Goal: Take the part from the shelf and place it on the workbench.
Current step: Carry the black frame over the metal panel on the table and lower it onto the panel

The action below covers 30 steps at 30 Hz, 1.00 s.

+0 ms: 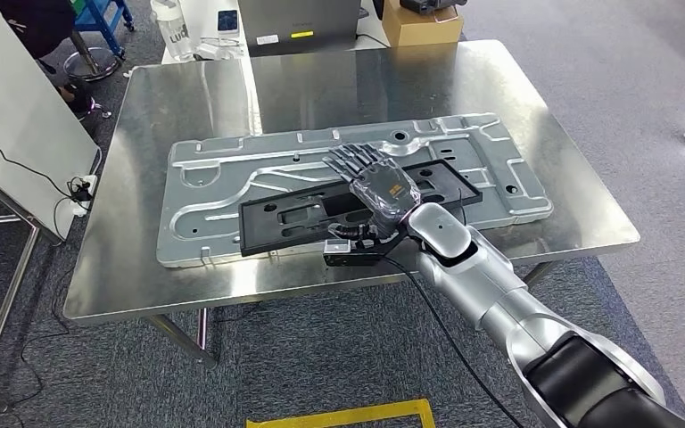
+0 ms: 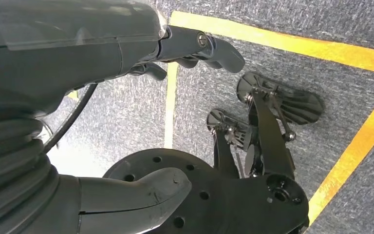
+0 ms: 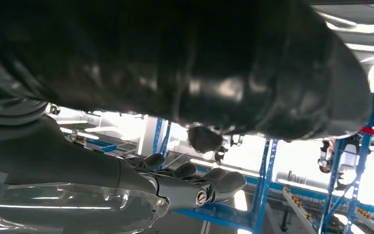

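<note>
A: Where is the part right now?

B: The black part (image 1: 357, 207), a flat frame with cut-outs, lies on the large grey stamped panel (image 1: 232, 169), which sits on the steel worktop (image 1: 580, 214). It runs slantwise across the panel, its near corner close to the panel's front edge.

A: And the right hand?

B: The right hand (image 1: 376, 181) is laid flat over the part's middle, fingers (image 1: 352, 160) stretched out and slightly fanned, pinching nothing as far as I can see. Whether the palm actually presses on the part or hangs just above it, I cannot tell from the head view.

A: The left?

B: The left hand (image 2: 126, 48) hangs at the robot's side over grey carpet with yellow tape lines (image 2: 355, 151). Its fingers are open, nearly straight, and it holds nothing (so it plays no role here).

A: So the step in hand?

B: I judge it as the release. To do it well, lift the right hand straight up, fingers kept flat, so nothing hooks a cut-out and drags the part. Clear the part fully before swinging the arm back. A sideways pull risks sliding it towards the worktop's front edge.
</note>
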{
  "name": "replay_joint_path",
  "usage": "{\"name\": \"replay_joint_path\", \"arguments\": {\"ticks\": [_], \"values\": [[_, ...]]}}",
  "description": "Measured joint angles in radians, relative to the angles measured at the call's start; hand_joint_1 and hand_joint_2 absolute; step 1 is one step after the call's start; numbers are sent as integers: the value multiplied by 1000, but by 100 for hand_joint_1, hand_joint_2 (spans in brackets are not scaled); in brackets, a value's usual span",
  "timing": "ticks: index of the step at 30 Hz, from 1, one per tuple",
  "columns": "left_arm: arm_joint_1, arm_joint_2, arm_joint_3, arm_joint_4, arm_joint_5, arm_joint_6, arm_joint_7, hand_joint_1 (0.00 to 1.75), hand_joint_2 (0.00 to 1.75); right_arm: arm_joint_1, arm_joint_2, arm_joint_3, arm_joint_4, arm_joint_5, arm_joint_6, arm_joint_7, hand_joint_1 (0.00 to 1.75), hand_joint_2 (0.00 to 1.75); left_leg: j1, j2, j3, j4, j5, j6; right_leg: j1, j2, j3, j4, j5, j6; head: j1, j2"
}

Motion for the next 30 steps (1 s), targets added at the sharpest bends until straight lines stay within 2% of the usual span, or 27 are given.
{"name": "replay_joint_path", "arguments": {"ticks": [3,6,7,8,9,10,12,13,14,15,16,18,20,22,23,24,25,27,28,29,30], "values": [[0,0,2,-1,-6,-3,3,0,0,3,0,0,-13,-1,1,-4,0,0,-2,0,-1,3,-2,2,-2,0,1,-2,0,3,0,0],[0,0,3,-5,-11,-5,4,0,0,8,1,1,-48,-1,11,-4,0,0,-5,0,0,8,-7,12,-6,1,6,-5,0,15,0,0],[0,-1,3,-6,-12,-5,4,0,0,9,1,1,-60,-1,14,-4,0,0,-2,2,4,3,-4,15,-5,0,9,-3,-3,18,0,0],[-1,-1,4,-7,-13,-6,4,0,0,9,2,1,-70,-1,16,-4,0,0,2,3,9,-4,-1,19,-4,0,8,5,-12,20,0,0],[-1,-2,4,-7,-15,-8,4,0,0,10,2,1,-80,-2,16,-4,0,0,5,5,14,-12,3,22,-4,-1,0,31,-32,21,0,0],[-2,-3,4,-8,-18,-9,4,0,0,11,2,1,-90,-3,16,-4,0,0,7,7,17,-17,5,25,-4,-2,-20,77,-64,23,0,0],[-2,-5,5,-9,-23,-11,3,0,0,18,2,2,-108,-4,18,-4,0,0,6,9,17,-18,7,27,-5,-3,-82,211,-132,25,0,0],[-2,-5,5,-9,-25,-12,3,0,0,24,1,3,-116,-4,19,-4,0,0,6,9,15,-17,7,27,-7,-3,-107,262,-146,27,0,0],[-2,-5,5,-10,-26,-12,3,0,0,30,1,4,-124,-4,20,-4,0,0,6,9,13,-14,7,26,-9,-3,-118,283,-141,29,0,0],[-2,-6,6,-11,-28,-13,3,0,0,34,1,4,-132,-4,20,-4,0,0,7,9,10,-10,7,26,-12,-3,-110,265,-115,30,0,0],[-2,-6,6,-11,-29,-13,3,0,0,36,1,4,-141,-5,20,-4,0,0,8,9,7,-4,7,24,-15,-4,-85,212,-78,31,0,0],[-2,-7,6,-13,-32,-14,1,0,0,37,1,4,-159,-5,20,-2,0,0,8,8,-2,9,8,15,-16,-4,-27,89,-24,29,0,0],[-2,-8,6,-15,-38,-14,-2,0,0,42,0,5,-177,-5,17,-1,0,0,7,6,-10,16,13,-1,-11,-3,-11,41,-7,19,0,0],[-1,-8,6,-15,-47,-12,-3,0,0,56,-6,4,-199,-5,7,1,0,0,7,4,-15,14,24,-16,-9,-3,-22,42,5,3,0,0],[0,-8,6,-15,-51,-9,-4,0,0,67,-12,4,-213,-5,0,3,0,0,9,4,-20,18,17,-23,-11,-4,-27,38,12,-5,0,0],[2,-9,6,-15,-55,-6,-5,0,0,80,-19,3,-229,-4,-8,5,0,0,10,4,-30,36,-7,-29,-13,-6,-35,35,22,-15,0,0],[2,-10,6,-15,-58,-2,-7,0,0,96,-26,2,-247,-3,-16,7,0,0,13,5,-44,76,-49,-35,-15,-7,-44,33,32,-22,0,0],[2,-12,6,-15,-61,4,-11,0,0,127,-43,-1,-282,-2,-26,11,0,0,17,6,-75,200,-149,-44,-13,-9,-65,34,49,-29,-1,0],[1,-12,6,-15,-61,6,-13,0,0,142,-52,-2,-297,-2,-29,12,0,0,19,6,-83,257,-179,-48,-12,-10,-76,35,56,-28,-1,0],[1,-13,6,-15,-61,7,-14,0,0,156,-61,-3,-311,-1,-33,12,0,0,19,6,-79,289,-187,-51,-12,-11,-88,38,62,-26,0,0],[0,-13,7,-15,-61,9,-15,0,0,172,-70,-5,-327,-2,-37,12,0,0,19,6,-59,288,-176,-52,-12,-12,-98,41,68,-24,-1,0]]}}
